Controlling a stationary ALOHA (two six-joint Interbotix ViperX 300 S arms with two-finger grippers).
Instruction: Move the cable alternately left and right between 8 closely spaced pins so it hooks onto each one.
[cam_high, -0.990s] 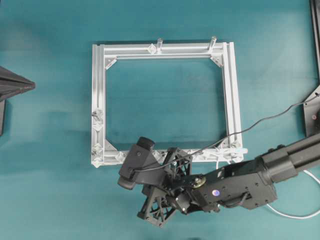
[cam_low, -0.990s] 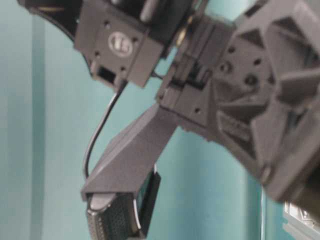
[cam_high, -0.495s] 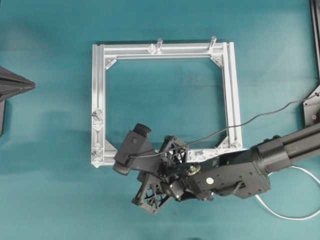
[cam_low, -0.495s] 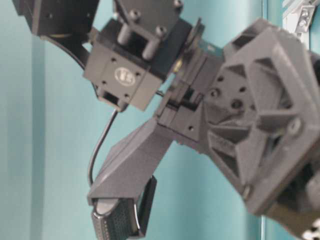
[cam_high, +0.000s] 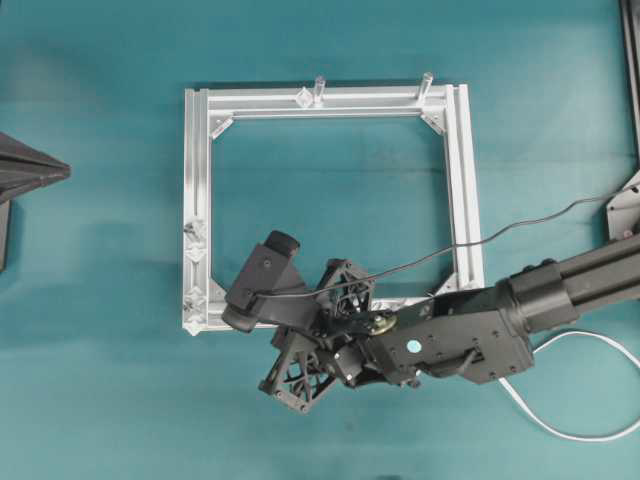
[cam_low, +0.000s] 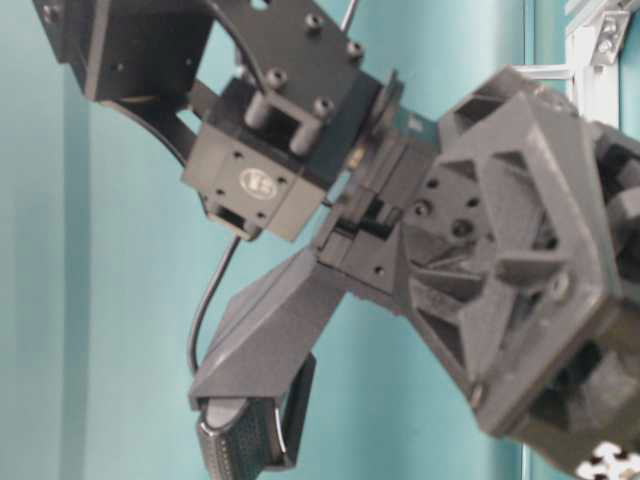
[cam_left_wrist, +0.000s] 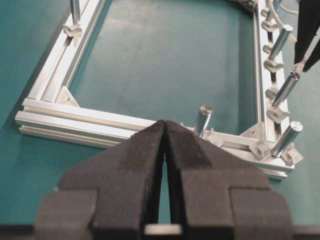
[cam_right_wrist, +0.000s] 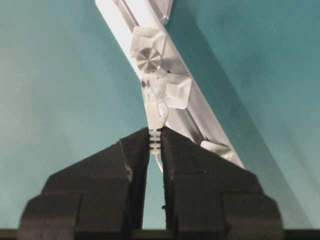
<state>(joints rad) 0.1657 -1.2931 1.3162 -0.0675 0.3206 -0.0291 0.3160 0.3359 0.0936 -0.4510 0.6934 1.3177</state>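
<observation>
**Op:** White cable (cam_right_wrist: 154, 131) sat pinched between my right gripper (cam_right_wrist: 155, 136) pads, held by the ribbed collar just behind the plug, centre of the wrist view. The plug tip was touching the aluminium frame (cam_right_wrist: 197, 107) beside a metal pin (cam_right_wrist: 179, 93).

**Partner:** How did it look to handle?

**Op:** Light and limp, I judged; the slack trailed off the lower right of the overhead view (cam_high: 560, 425). I reckoned the stiff collar was the right spot, since further back the cord would flop.

**Partner:** The other arm?

**Op:** My left gripper (cam_left_wrist: 165, 131) was closed on nothing, parked outside the frame's near rail, well apart from the pins (cam_left_wrist: 272, 65) at upper right.

**Partner:** Risks?

**Op:** A smooth jacket might slip.
</observation>
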